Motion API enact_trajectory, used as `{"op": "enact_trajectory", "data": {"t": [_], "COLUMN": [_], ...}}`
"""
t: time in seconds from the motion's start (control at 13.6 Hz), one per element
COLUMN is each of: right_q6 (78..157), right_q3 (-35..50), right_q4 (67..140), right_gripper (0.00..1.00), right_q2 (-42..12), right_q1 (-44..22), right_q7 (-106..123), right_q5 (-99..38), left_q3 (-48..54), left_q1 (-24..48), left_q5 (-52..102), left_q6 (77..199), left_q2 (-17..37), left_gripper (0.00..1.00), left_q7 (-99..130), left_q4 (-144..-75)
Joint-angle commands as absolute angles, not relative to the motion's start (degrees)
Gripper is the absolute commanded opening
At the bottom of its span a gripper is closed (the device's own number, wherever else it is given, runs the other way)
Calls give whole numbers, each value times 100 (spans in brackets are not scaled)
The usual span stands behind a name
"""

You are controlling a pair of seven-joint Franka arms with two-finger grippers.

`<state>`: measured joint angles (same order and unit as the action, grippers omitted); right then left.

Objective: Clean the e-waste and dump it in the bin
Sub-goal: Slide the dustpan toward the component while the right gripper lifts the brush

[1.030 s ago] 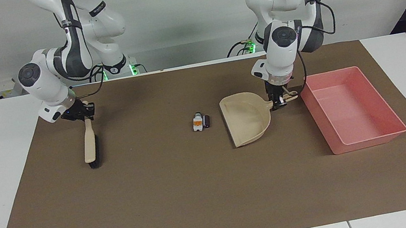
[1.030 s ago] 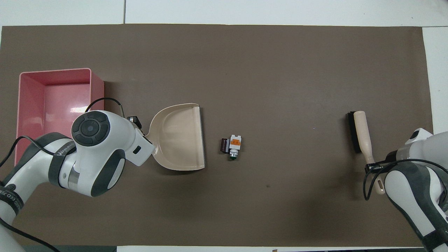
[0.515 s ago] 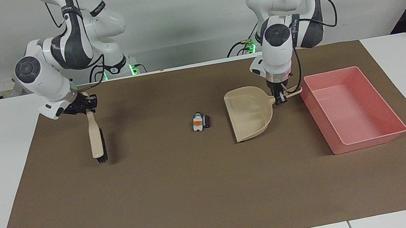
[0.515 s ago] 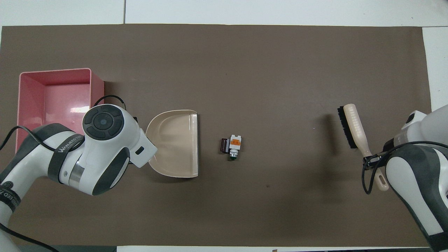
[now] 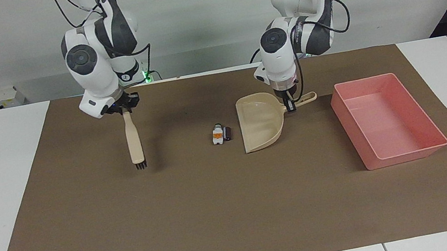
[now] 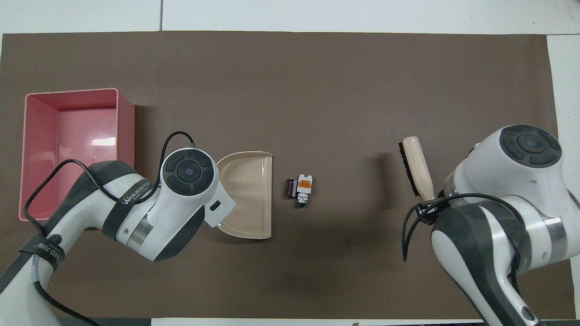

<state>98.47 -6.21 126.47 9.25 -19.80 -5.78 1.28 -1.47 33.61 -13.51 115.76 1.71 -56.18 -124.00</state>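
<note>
Facing view: left hand (image 5: pixel 290 106) clamped on dustpan (image 5: pixel 260 122) handle, e-waste (image 5: pixel 221 134) just beside pan's mouth. Right hand (image 5: pixel 126 107) gripping brush (image 5: pixel 134 141), toward right arm's end from e-waste.

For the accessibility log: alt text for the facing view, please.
Two e-waste bits lie mid-mat between a beige dustpan, held by the left tool, and a brush hanging bristles-down from the right tool. A pink bin sits at the left arm's end.
</note>
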Motion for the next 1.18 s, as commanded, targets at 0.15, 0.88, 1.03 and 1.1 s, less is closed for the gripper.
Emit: {"op": "enact_trajectory", "data": {"t": [0.15, 0.88, 1.03, 1.1], "right_q6": [10027, 11179, 11250, 11381], "right_q3": [-633, -624, -624, -624], "right_q4": [12691, 12885, 12885, 12885], "right_gripper": [0, 0, 0, 0], "right_q2": [722, 229, 158, 89], "right_q1": [-2512, -3471, -3498, -3533], "right_q7": [-1317, -2188, -2232, -2241], "right_q5": [-193, -633, -798, -913], "left_q3": [-211, -211, -211, -211], "left_q1": [3428, 3384, 3375, 3375], "left_q5": [-1485, -1590, -1591, -1591], "left_q6": [11610, 11724, 11725, 11733], "left_q2": [202, 132, 123, 123], "left_gripper": [0, 0, 0, 0], "left_q7": [-5511, -5502, -5502, -5493], "left_q4": [-12436, -12682, -12683, -12683]}}
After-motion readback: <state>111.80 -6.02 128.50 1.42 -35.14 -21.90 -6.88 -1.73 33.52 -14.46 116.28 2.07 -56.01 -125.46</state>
